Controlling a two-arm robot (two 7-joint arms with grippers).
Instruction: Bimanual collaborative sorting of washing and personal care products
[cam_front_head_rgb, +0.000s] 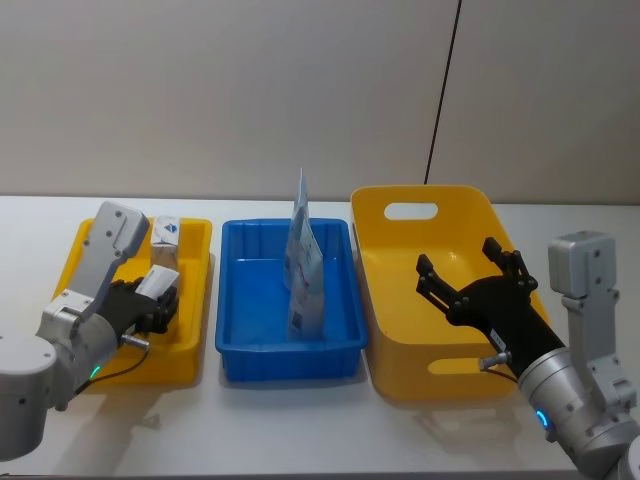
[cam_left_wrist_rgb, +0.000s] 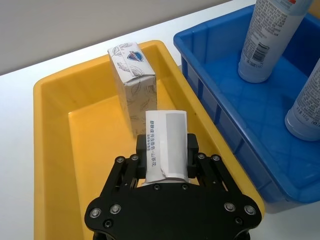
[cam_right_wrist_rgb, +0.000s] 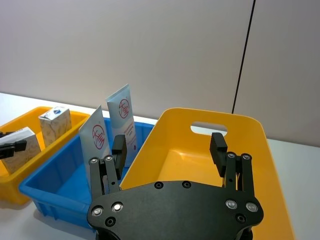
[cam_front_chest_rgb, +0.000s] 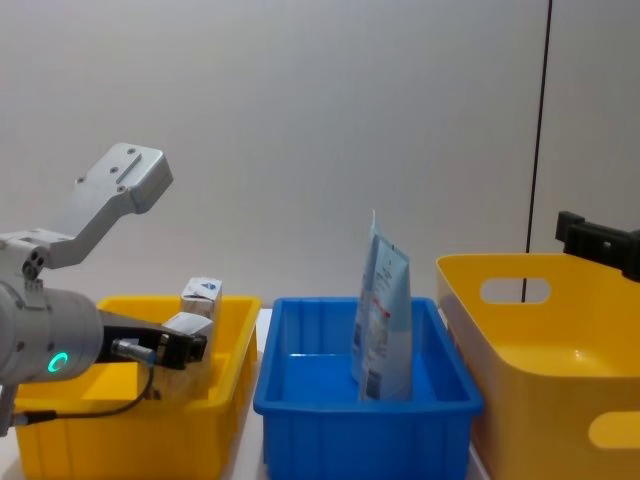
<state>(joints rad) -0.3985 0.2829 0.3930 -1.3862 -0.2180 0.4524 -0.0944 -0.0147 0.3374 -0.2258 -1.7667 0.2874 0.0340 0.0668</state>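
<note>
Bins first, biggest on the robot's right: a deep yellow plastic tub with handle cut-outs (cam_front_head_rgb: 465, 215) sat there. The right gripper (cam_front_head_rgb: 462, 262) hung over its inside, black fingers spread wide, nothing between them. Middle of the table, a blue plastic bin (cam_front_head_rgb: 250, 300), and in it two tall flat pale-blue pouches with red-and-white labels (cam_front_head_rgb: 305, 270) stood upright, close together toward its right-hand side. On the left, a shallow yellow plastic tray (cam_front_head_rgb: 190, 350). The left gripper (cam_left_wrist_rgb: 167, 150) was low in that tray, fingers clamped on a small boxy pack with a white top and mottled beige-grey sides (cam_left_wrist_rgb: 166, 130). Just beyond it, toward the tray's far end, a second small pack of the same kind (cam_left_wrist_rgb: 132, 85) stood upright on the tray floor.
</note>
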